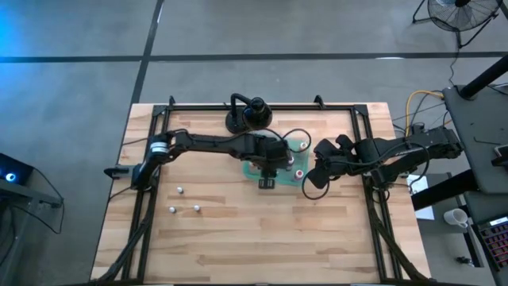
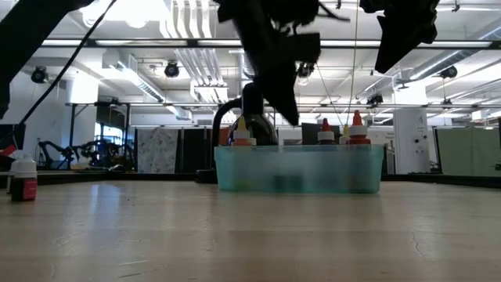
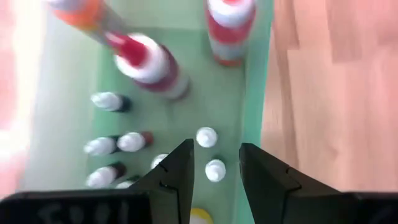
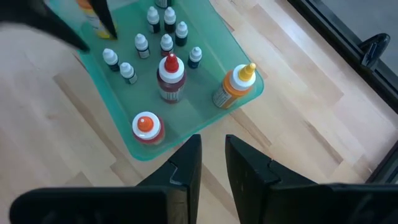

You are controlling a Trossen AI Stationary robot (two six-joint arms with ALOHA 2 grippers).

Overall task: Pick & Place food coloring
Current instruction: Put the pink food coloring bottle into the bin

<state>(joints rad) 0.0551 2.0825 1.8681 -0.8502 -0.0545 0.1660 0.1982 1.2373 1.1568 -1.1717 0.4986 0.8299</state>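
Note:
A pale green tray [image 1: 300, 145] sits mid-table and holds several tiny food coloring bottles [image 4: 166, 42], standing on their bases, beside four larger squeeze bottles [image 4: 170, 78]. My left gripper [image 3: 216, 171] hovers open above the tray's near side. One tiny white-capped bottle [image 3: 215, 169] stands in the tray below the gap, untouched. Three more tiny bottles [image 1: 181, 191] stand loose on the wood to the left. My right gripper [image 4: 213, 165] hangs above the table just right of the tray, its fingers close together with nothing between them.
A black round-based stand [image 1: 246, 117] is at the far edge behind the tray. Black rails [image 1: 373, 159] run along the table's sides. Bare wood [image 1: 262, 238] spreads across the near half. A small red-labelled bottle [image 2: 23, 178] shows at the low view's left.

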